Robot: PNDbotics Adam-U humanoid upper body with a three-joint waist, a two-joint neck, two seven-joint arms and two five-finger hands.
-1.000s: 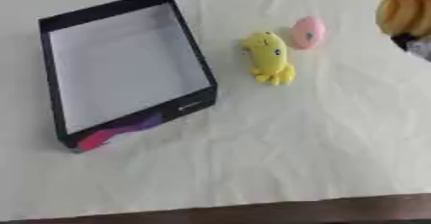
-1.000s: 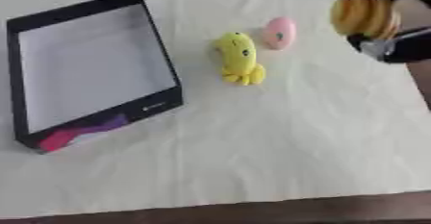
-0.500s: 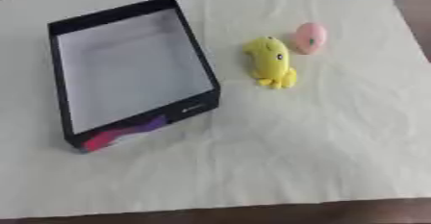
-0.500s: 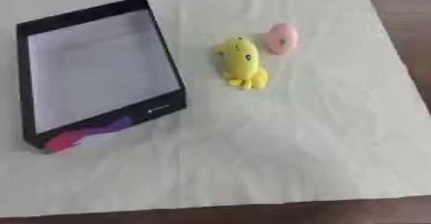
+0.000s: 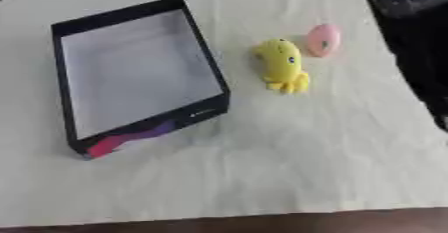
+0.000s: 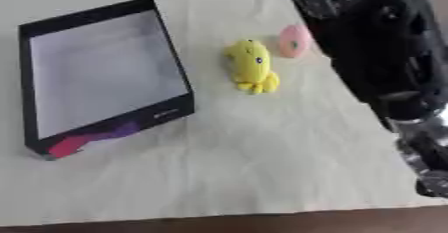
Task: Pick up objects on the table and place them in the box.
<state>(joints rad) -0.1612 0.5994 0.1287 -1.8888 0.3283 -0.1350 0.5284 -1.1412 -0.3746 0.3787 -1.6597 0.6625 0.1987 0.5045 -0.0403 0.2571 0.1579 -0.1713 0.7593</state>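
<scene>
My right arm (image 6: 385, 57) swung back in over the worktop's (image 5: 289, 167) right side after half a second out of view, though I couldn't tell its hand's state, while the yellow toy (image 5: 282, 65) and pink object (image 5: 322, 40) still lay beside the box (image 5: 210, 72).

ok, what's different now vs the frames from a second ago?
The right arm is back in view, filling the right side; a second ago it held an orange thing up there, then left view. Its hand is out of view; that thing is not visible now. The yellow toy, pink toy and empty box kept their places.
</scene>
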